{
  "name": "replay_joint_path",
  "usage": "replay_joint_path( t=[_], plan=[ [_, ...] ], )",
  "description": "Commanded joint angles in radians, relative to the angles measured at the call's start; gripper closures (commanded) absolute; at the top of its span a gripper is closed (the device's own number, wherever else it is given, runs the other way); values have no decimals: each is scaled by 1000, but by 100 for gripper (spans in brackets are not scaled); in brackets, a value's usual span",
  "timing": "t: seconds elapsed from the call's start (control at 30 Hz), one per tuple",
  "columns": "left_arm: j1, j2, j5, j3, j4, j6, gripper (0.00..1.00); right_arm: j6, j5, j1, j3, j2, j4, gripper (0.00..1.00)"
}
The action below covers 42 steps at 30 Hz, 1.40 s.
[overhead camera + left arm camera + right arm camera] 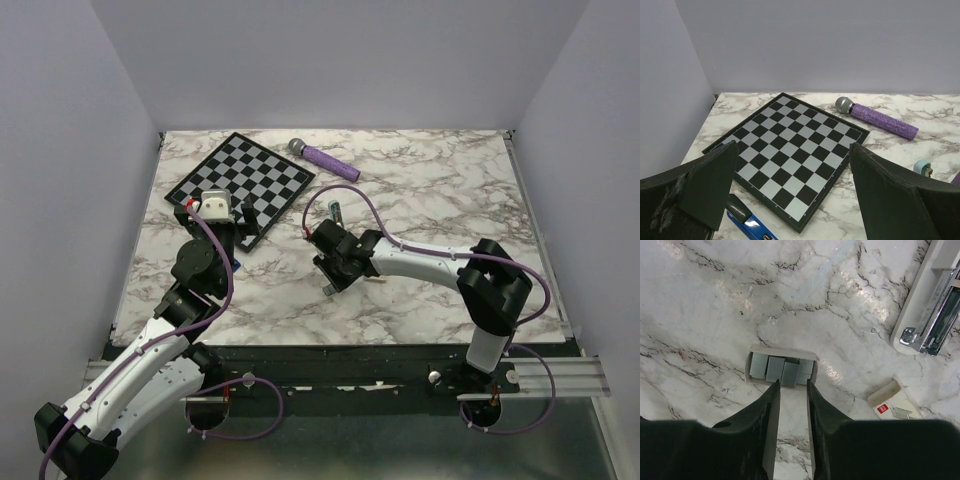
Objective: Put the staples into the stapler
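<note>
Right wrist view: my right pincer (792, 385) points down at the marble desk (705, 305). Its fingers stand a narrow gap apart. Their tips reach the near edge of a small pale tray (754, 351) that holds grey strips of staples (781, 371) side by side. One strip juts toward the gap between the tips. I cannot tell whether the fingers pinch it or only flank it. The pale stapler with a bright metal channel (930, 315) lies at the upper right, well apart from the tray. A small box with a red label (891, 404) lies near the right finger.

Left wrist view: my left pincer (792, 150) is spread wide and grips nothing. A blue and black object lies on the desk under it, just beside the near edge of a chessboard (790, 150) and close to the left finger. A purple glitter microphone (877, 118) lies beyond the board, apart from it.

Top external view: the stapler lies a little beyond the staples under the right arm.
</note>
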Motion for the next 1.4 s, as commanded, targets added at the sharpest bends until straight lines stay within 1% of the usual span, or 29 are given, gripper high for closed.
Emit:
replay_joint_path(
  t=[0.0,0.23,0.43,0.53,0.67,1.2,1.23,1.33,1.37],
  plan=[
    [8,-5,3,-6,16,0,1,16,17,-7,-16,34,32,66],
    [8,-2,3,-5,14,0,1,16,0,-8,-19,63,40,66],
    [8,-1,3,-6,16,0,1,16,34,-11,-30,73,35,67],
    [8,2,6,-6,16,0,1,16,60,-11,-30,65,29,71],
    [8,4,9,-6,16,-1,1,15,51,-14,-26,69,29,72],
    [8,11,19,-5,11,-6,1,7,43,-14,13,88,26,72],
    [8,10,17,-5,13,-5,1,7,43,-14,14,88,24,73],
    [8,11,19,-5,13,-6,1,7,39,-16,14,73,20,87],
    [8,8,17,-5,11,-5,1,7,36,-14,13,57,21,88]
  ],
)
